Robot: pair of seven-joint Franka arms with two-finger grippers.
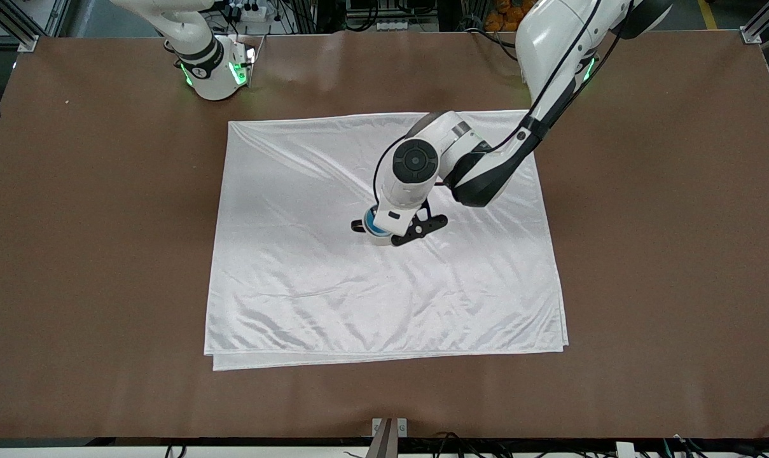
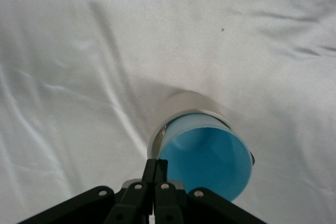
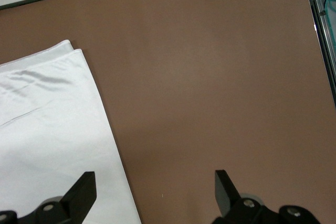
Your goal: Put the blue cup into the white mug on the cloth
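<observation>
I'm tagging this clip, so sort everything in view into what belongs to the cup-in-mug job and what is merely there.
Belongs to the job:
- blue cup, sitting in the white mug, its rim pinched by the shut left gripper
- cloth under the mug

Merely there:
- brown table
- right gripper, open, waiting over the table by the cloth's edge
</observation>
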